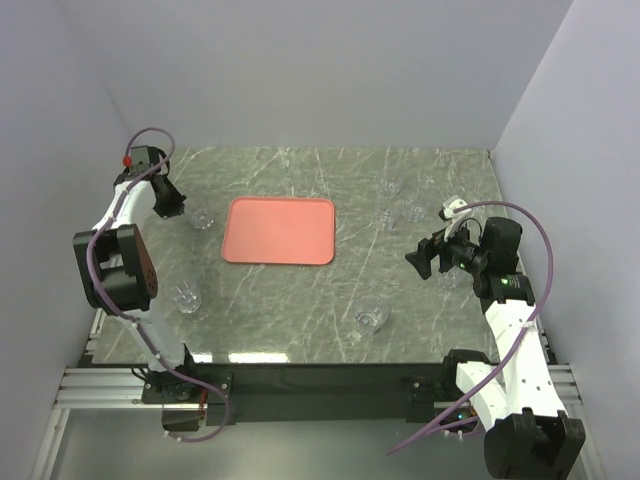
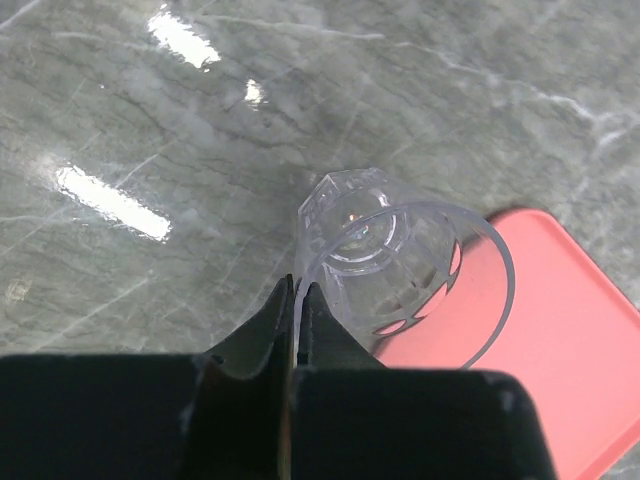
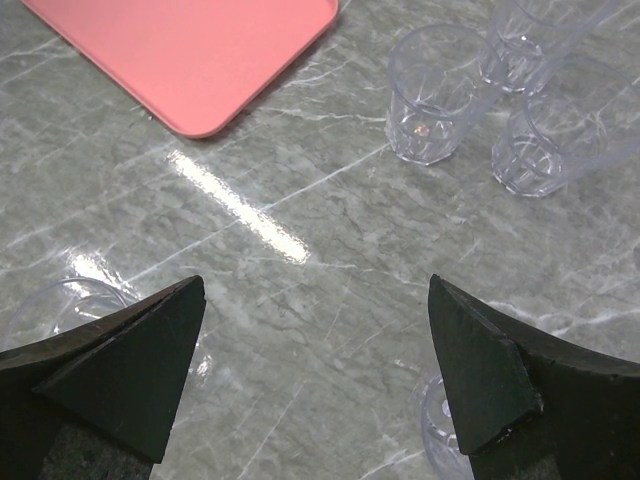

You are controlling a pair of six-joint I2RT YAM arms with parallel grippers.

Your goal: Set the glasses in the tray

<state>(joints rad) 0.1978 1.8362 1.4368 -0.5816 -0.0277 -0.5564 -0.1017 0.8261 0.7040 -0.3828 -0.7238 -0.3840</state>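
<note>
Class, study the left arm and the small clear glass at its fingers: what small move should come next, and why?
The left arm's fingers are shut on the rim of the small clear round drinking glass, and the salmon-pink rectangular tray beside it holds nothing. So, probably: lift the glass and set it down close by, still beside the tray.

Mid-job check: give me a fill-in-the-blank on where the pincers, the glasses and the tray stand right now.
1. The left pincer pinches a glass by its ____.
2. The right pincer is wide ____, holding nothing.
3. In the top view, the pink tray holds ____ glasses.
Missing words: rim; open; no.
</note>
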